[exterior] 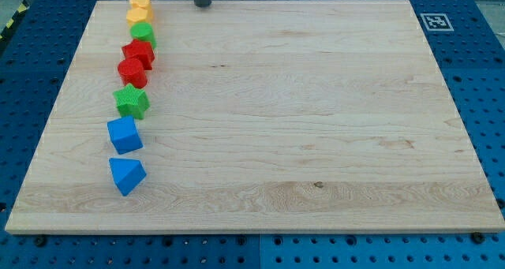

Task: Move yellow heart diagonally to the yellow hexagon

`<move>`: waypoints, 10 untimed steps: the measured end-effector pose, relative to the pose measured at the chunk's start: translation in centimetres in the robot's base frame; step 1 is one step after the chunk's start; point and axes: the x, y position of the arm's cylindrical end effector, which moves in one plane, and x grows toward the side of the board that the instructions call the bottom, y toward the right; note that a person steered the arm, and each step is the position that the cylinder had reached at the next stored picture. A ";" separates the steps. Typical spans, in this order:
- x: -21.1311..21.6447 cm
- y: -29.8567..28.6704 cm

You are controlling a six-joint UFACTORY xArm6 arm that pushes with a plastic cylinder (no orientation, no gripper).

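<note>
My tip [203, 5] stands at the view's top, right of the touching yellow heart [140, 1] and yellow hexagon [139, 16]; this tool is a bare rod and holds nothing, so I judge the approach step is in hand and next it must get beside the heart.

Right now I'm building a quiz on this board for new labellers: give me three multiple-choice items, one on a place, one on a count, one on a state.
1. Where is my tip?
A. at the board's top edge, right of the yellow blocks
B. beside the blue blocks
C. at the board's centre

2. How many blocks are on the board?
A. five
B. eight
C. ten

3. Is my tip touching a block?
A. yes, the green star
B. yes, a red one
C. no

Key: 1 A, the rod ends at the top edge; 2 B, two each of yellow, green, red and blue; 3 C, bare wood lies between tip and blocks.
</note>
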 end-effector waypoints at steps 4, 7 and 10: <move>0.0 -3.4; 0.0 -7.3; 0.0 -12.6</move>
